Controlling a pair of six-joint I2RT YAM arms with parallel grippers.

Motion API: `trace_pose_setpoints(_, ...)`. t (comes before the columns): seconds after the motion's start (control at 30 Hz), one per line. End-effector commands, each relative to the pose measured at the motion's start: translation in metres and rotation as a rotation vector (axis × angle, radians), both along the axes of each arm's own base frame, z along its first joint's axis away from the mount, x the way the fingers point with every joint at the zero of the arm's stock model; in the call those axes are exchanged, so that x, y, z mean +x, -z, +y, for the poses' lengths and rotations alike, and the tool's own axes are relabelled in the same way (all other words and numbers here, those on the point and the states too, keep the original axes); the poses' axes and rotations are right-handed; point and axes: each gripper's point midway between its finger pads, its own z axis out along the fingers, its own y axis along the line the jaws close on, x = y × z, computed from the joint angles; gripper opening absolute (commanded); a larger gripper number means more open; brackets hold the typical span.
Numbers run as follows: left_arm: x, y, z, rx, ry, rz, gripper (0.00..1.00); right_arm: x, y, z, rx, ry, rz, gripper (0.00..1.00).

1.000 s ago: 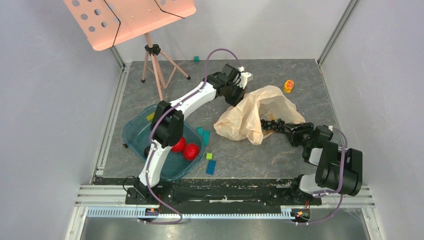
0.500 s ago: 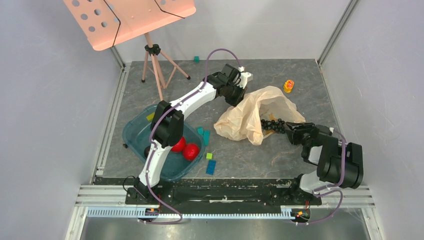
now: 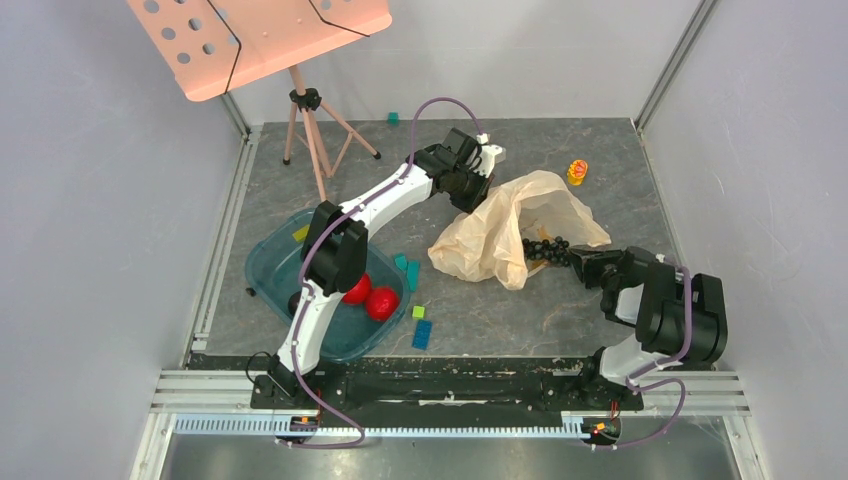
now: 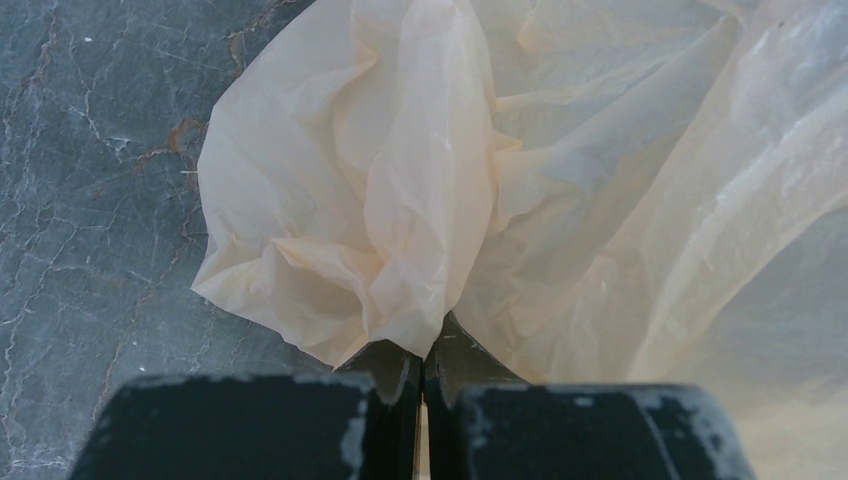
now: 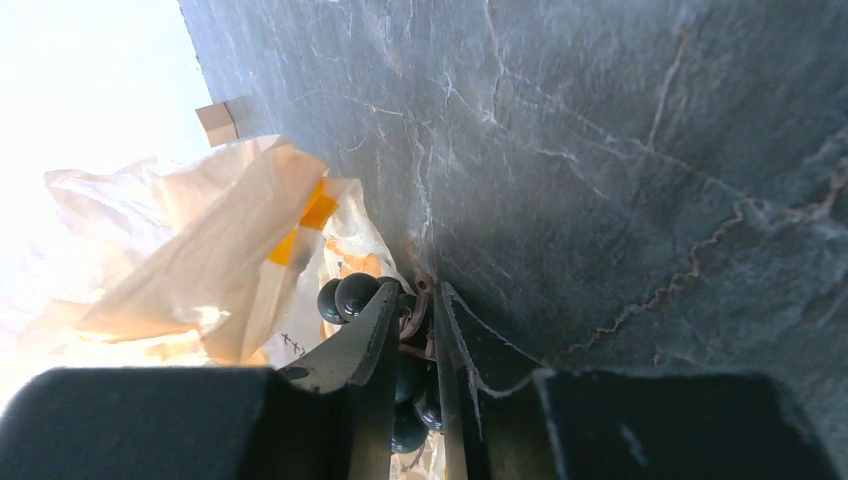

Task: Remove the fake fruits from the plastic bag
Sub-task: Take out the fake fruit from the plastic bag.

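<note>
The crinkly peach plastic bag (image 3: 500, 235) lies mid-table with its mouth facing right. My left gripper (image 3: 468, 185) is at the bag's far edge, shut on a fold of the plastic bag (image 4: 400, 180); in the left wrist view the left gripper (image 4: 424, 348) pinches the film. A bunch of dark grapes (image 3: 547, 249) pokes out of the bag mouth. My right gripper (image 3: 584, 262) is down at it. In the right wrist view the right gripper (image 5: 419, 292) is shut on the grapes (image 5: 355, 293), with the stem and berries between the jaws. Two red apples (image 3: 370, 297) sit in the teal tray (image 3: 272, 262).
Blue and green blocks (image 3: 421, 332) lie right of the tray, with another teal block (image 3: 408, 271) nearby. A yellow-orange toy (image 3: 577, 171) stands behind the bag. A tripod stand (image 3: 312, 130) with a pink board is at the back left. Walls close in on both sides.
My right gripper has hardly moved at the grape bunch and its jaws have closed on it. The left arm and bag have stayed put.
</note>
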Motion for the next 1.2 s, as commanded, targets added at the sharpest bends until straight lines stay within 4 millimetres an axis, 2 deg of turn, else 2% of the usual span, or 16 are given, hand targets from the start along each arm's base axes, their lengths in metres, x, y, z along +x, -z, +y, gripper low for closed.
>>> trace_pose_setpoints(0.0, -0.003, -0.018, -0.008, -0.039, 0.054, -0.049, 0.02, -0.005, 0.018, -0.007, -0.028, 0.035, 0.072, 0.19)
trace_pose_setpoints(0.2, -0.004, -0.016, -0.008, -0.038, 0.054, -0.044, 0.02, -0.002, 0.016, -0.009, -0.053, 0.031, 0.057, 0.0)
trace_pose_setpoints(0.37, -0.005, -0.013, -0.006, -0.033, 0.052, -0.039, 0.02, 0.004, -0.007, -0.018, -0.147, 0.032, -0.019, 0.0)
trace_pose_setpoints(0.43, -0.006, -0.013, -0.005, -0.032, 0.049, -0.037, 0.02, 0.007, -0.024, -0.022, -0.193, 0.033, -0.075, 0.0)
trace_pose_setpoints(0.6, -0.008, -0.014, -0.004, -0.047, 0.033, -0.041, 0.02, 0.014, -0.081, -0.03, -0.332, 0.03, -0.217, 0.0)
trace_pose_setpoints(0.7, -0.008, -0.013, -0.001, -0.043, 0.015, -0.036, 0.02, 0.013, -0.11, -0.029, -0.38, 0.013, -0.272, 0.0)
trace_pose_setpoints(0.93, -0.008, -0.007, 0.004, -0.032, -0.047, -0.012, 0.02, 0.009, -0.179, -0.005, -0.437, -0.129, -0.417, 0.0)
trace_pose_setpoints(1.17, -0.013, 0.003, 0.013, -0.019, -0.098, 0.016, 0.02, 0.008, -0.257, 0.019, -0.454, -0.27, -0.559, 0.0)
